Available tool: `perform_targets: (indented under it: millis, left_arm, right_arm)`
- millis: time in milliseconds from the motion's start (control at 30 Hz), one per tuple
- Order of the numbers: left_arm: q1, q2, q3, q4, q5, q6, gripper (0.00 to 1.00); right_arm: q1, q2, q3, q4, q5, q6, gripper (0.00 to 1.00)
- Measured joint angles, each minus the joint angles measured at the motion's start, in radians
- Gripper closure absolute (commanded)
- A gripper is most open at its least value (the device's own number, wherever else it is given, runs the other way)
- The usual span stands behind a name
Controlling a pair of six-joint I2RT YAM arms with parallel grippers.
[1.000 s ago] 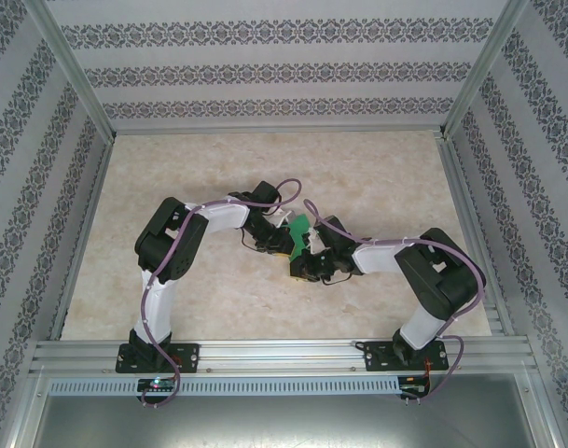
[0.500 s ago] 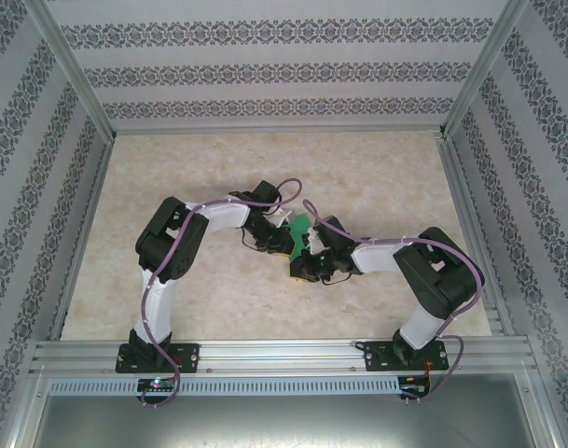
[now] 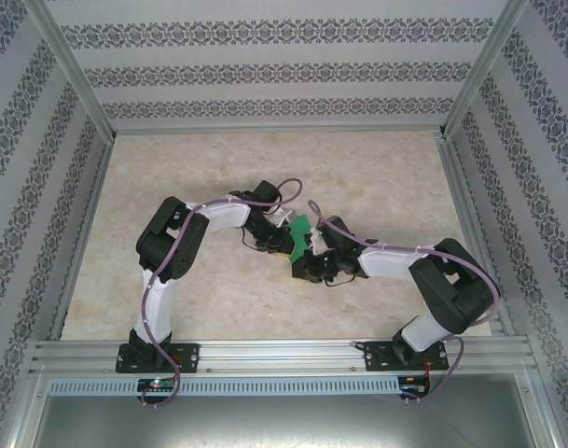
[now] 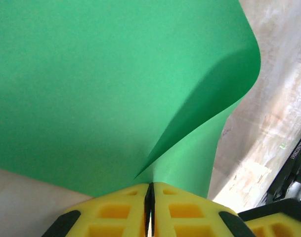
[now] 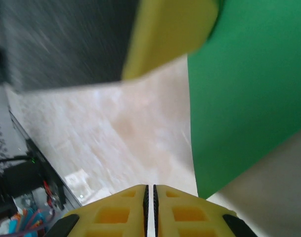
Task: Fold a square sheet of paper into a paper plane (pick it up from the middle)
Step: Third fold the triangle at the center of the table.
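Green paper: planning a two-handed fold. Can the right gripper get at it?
Probably yes: the green paper sits beside the right gripper, nothing between them, though its jaws are only slightly open and may need to open wider first.

The square sheet of paper point(image 4: 91, 84) is thin, smooth, matt bright green paper, evenly coloured, with no gloss even where it curls. The left end effector point(image 4: 150, 186) and right end effector point(image 5: 150, 187) have matt yellow moulded plastic faces with recessed pockets and black strips along their inner edges. The surface point(image 3: 386, 177) looks like pale beige marbled stone or laminate, smooth with a faint sheen. The arms point(image 3: 218, 217) wear smooth white and black plastic shells. The frame rails point(image 3: 284, 353) are bare brushed aluminium, and the walls point(image 3: 284, 75) carry a matt patterned covering.
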Motion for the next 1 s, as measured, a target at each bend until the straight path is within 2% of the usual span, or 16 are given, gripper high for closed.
perform_targets:
  millis: [133, 433, 700, 1000]
  left_arm:
    - [0.0, 0.0, 0.0, 0.0, 0.0, 0.001, 0.86]
    - [0.0, 0.0, 0.0, 0.0, 0.0, 0.006, 0.86]
    - [0.0, 0.013, 0.024, -0.029, 0.0, 0.015, 0.86]
    - [0.0, 0.019, 0.037, -0.046, 0.0, 0.019, 0.86]
  right_arm:
    - [-0.04, 0.023, 0.018, 0.019, 0.0, 0.008, 0.88]
    - [-0.04, 0.148, 0.066, 0.039, -0.001, -0.001, 0.89]
    - [-0.025, 0.145, 0.054, 0.042, 0.001, -0.012, 0.89]
    - [0.0, 0.057, -0.025, 0.01, 0.011, -0.016, 0.89]
